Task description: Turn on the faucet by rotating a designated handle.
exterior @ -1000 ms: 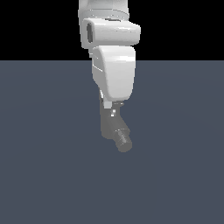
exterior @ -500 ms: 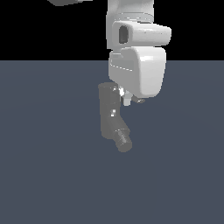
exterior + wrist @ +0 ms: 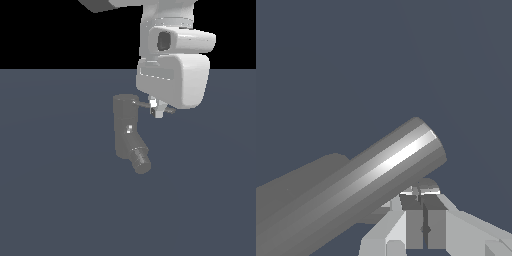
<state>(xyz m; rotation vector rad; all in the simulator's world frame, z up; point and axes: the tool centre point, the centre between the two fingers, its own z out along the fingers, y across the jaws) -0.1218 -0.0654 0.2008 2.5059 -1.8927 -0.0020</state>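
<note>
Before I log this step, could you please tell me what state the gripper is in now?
Gripper: fingers look closed together, beside the handle; a grasp cannot be told.

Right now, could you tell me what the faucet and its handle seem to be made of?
The faucet looks like dull grey matte metal, with a darker ribbed tip. The handle looks like polished metal, given its bright streak. Both are simulator renders, so this is only a guess.

Flat, dim simulator light — no cast shadows, sharp edges, one bright glare streak along the handle (image 3: 356, 185).
</note>
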